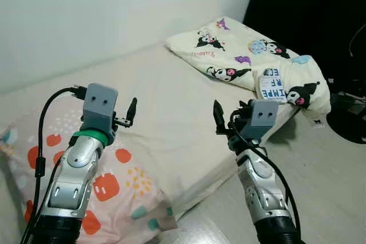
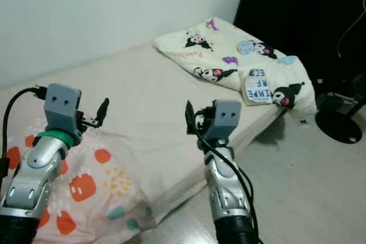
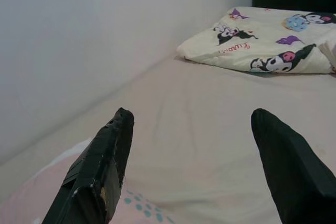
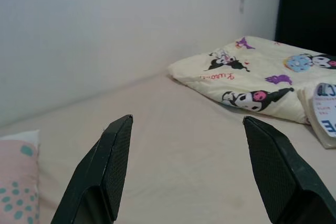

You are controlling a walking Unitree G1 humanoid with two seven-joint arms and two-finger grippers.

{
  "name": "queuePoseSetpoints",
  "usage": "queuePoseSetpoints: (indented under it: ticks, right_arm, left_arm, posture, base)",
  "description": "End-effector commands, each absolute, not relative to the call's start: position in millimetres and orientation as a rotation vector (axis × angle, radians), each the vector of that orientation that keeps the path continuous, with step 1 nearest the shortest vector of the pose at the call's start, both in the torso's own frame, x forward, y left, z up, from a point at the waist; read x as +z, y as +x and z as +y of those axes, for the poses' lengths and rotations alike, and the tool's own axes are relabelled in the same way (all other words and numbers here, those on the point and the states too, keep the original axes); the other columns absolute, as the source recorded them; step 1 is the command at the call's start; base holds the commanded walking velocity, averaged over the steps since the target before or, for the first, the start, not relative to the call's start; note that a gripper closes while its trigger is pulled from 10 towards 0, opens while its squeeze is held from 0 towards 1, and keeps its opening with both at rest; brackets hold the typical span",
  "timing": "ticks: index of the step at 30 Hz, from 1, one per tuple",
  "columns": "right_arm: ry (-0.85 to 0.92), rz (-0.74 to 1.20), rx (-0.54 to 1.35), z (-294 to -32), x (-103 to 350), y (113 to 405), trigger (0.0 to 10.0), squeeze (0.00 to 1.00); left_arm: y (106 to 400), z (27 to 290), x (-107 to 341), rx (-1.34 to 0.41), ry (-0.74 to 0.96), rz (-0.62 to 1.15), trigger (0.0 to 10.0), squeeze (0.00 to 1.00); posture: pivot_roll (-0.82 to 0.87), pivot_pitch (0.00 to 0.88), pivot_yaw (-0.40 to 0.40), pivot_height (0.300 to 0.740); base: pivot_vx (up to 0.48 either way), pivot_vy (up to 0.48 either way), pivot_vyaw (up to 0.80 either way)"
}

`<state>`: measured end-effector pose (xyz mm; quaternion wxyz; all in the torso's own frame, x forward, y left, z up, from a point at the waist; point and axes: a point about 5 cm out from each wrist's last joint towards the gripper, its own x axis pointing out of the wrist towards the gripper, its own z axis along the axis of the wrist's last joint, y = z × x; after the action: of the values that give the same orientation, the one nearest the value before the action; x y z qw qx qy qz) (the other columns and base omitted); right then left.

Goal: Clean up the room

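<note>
Left claw [image 1: 127, 116], right claw [image 1: 224, 119]: both spread, empty, raised over bed [image 1: 171, 101]; cartoon-print blanket [image 1: 240, 55] crumpled at far end; advice: approach squarely, pinch one edge.

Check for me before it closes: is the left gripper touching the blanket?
Apart. In the left wrist view the open left gripper has bare mattress between it and the blanket.

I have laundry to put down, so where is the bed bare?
The mattress is bare in its middle, between the spotted pillow and the cartoon-print quilt, along the wall. The far end is crowded: quilt plus a printed packet.
</note>
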<state>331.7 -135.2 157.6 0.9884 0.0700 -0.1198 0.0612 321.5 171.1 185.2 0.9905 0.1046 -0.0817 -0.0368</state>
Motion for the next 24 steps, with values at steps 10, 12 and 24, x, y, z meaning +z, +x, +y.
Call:
queuePoseSetpoints:
  ticks: [10, 12, 24]
  right_arm:
    - [0.128, -0.189, 0.185, -126.3, 146.6, 327.8, 10.0, 0.0]
    - [0.128, -0.189, 0.185, -126.3, 146.6, 327.8, 10.0, 0.0]
    - [0.099, -0.181, 0.218, -119.8, 144.7, 327.9, 10.0, 0.0]
  left_arm:
    - [317.3, 168.7, 174.9, -0.089, 0.244, -0.142, 10.0, 0.0]
    - [317.3, 168.7, 174.9, -0.089, 0.244, -0.142, 10.0, 0.0]
    - [313.6, 168.8, 168.0, -0.08, 0.244, -0.124, 10.0, 0.0]
  posture:
    - [0.05, 0.068, -0.008, 0.74]
    - [0.05, 0.068, -0.008, 0.74]
    - [0.06, 0.071, -0.019, 0.74]
  base:
    - [0.0, 0.0, 0.0]
    - [0.0, 0.0, 0.0]
    - [0.0, 0.0, 0.66]
